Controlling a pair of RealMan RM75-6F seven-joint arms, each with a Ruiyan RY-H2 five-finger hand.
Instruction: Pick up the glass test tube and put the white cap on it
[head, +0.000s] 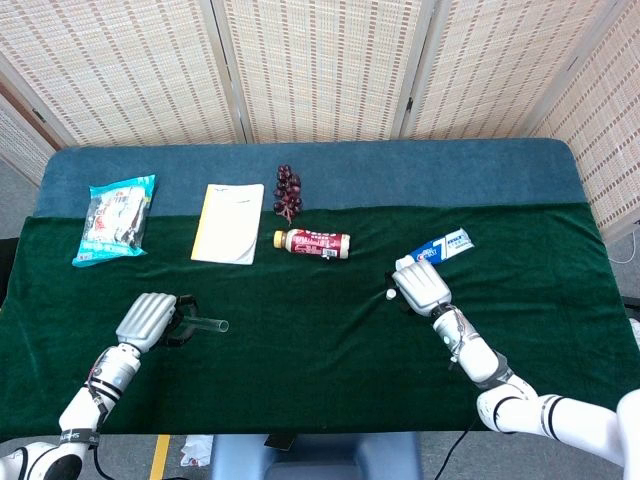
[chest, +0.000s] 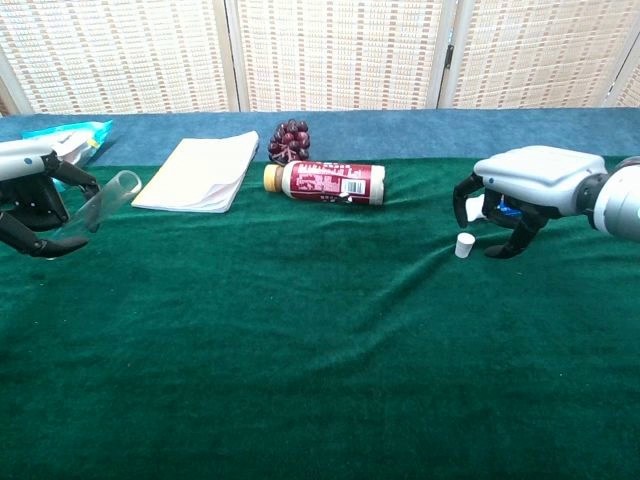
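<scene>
A toothpaste box (head: 445, 245) lies just behind the right hand's fingers (chest: 462, 196), partly hidden by them in the chest view. Further toward the left hand's fingers (chest: 40, 243), a drink bottle (chest: 325, 181) lies on its side on the green cloth (chest: 320, 360), with dark grapes (chest: 289, 139) just behind it. A notebook (chest: 200, 172) and a snack bag (head: 117, 217) lie beyond the left fingers.

Tilted glass tube (chest: 103, 199); upright white cap (chest: 464, 245)
</scene>
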